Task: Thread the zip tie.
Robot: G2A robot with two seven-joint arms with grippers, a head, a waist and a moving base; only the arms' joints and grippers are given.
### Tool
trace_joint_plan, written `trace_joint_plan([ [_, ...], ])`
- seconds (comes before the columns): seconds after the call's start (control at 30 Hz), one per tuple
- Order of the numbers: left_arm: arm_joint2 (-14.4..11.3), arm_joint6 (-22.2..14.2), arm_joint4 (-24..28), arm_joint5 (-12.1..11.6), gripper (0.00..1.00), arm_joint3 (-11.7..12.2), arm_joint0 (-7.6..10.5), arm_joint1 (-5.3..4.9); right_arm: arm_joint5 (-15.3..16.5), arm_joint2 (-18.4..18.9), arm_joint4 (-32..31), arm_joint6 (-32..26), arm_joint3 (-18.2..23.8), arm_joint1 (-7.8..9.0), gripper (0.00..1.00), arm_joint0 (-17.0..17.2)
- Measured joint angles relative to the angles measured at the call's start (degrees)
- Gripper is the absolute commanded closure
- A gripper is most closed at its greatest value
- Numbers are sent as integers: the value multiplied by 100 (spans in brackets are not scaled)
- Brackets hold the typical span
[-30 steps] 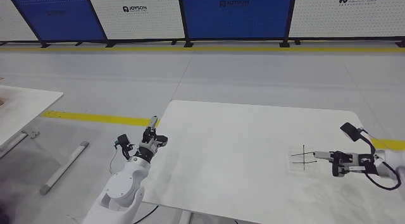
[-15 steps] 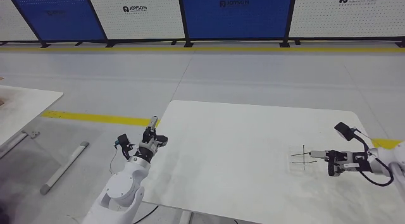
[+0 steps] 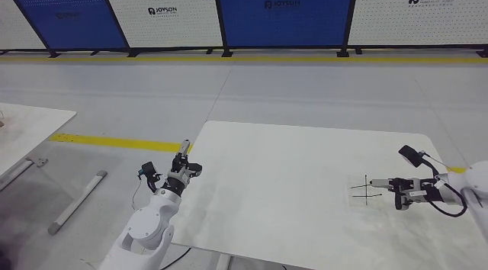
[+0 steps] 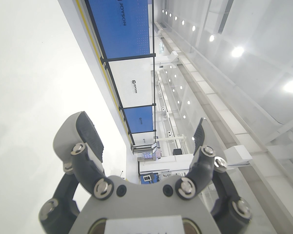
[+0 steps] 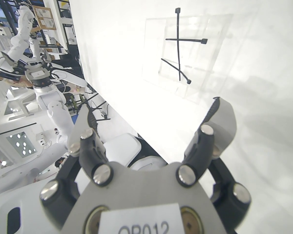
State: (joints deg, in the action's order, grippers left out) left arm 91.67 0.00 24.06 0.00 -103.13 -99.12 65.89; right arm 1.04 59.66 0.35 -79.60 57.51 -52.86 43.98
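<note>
Your right gripper (image 5: 152,108) sits near the zip ties (image 5: 178,44), fingers spread, holding nothing. Your left gripper (image 4: 142,124) has its fingers spread and empty too.

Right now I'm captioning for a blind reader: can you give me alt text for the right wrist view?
Three black zip ties lie crossed on a clear sheet on the white table. The right end effector is open, apart from them.

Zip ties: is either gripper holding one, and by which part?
Nothing is held. The left gripper and right gripper have open, empty jaws; the zip ties lie loose on the clear sheet.
</note>
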Motion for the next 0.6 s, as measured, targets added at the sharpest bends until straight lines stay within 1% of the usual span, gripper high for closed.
trace_joint_plan([
  [0.23,0,0,0,0,0,0,0,0,0,2,-1,2,0,0,0,2],
  [0.27,0,0,0,0,0,0,0,0,13,28,-26,58,22,3,0,42],
  [0.3,0,0,0,0,0,0,0,0,24,53,-64,192,68,10,0,108],
  [0.4,0,0,0,0,0,0,0,0,-26,102,-332,849,307,49,0,320],
  [0.47,0,0,0,0,0,0,0,0,-42,101,-453,1010,451,65,0,421],
  [0.53,0,0,0,0,0,0,0,0,-9,110,-452,1004,506,72,0,473],
  [0.6,0,0,0,0,0,0,0,0,103,122,-373,863,462,77,0,482],
])
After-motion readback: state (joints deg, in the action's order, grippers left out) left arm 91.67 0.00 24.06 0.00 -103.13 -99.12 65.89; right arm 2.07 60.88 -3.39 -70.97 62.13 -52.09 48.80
